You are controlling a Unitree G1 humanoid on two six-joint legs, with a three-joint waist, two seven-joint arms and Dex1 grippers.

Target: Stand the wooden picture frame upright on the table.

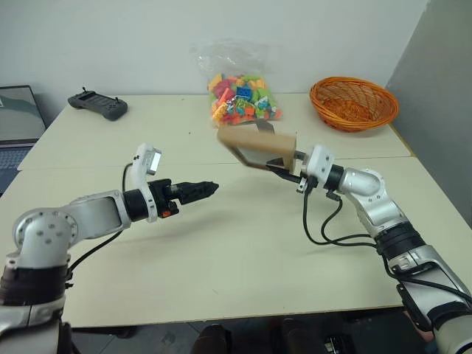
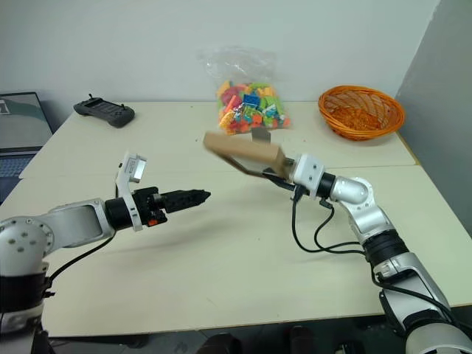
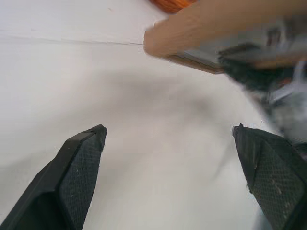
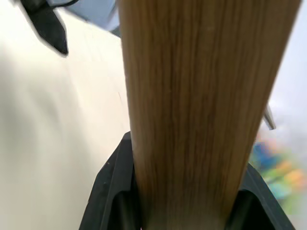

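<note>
The wooden picture frame [image 1: 254, 144] hangs tilted in the air above the middle of the table [image 1: 221, 251], its light-wood edge turned toward me. My right gripper [image 1: 284, 168] is shut on its right end, and in the right wrist view its black fingers [image 4: 112, 191] clamp both sides of the wood [image 4: 201, 96]. My left gripper [image 1: 206, 188] floats over the table to the left of the frame, apart from it. Its fingers [image 3: 79, 167] stand wide open with nothing between them, and the frame's corner [image 3: 201, 33] shows beyond them.
A clear bag of coloured bricks [image 1: 240, 92] sits at the back centre, just behind the frame. An orange wicker basket [image 1: 352, 103] is at the back right, a black controller [image 1: 98, 105] at the back left, and a laptop [image 1: 15, 125] past the left edge. Black cables [image 1: 324, 221] hang from my right arm.
</note>
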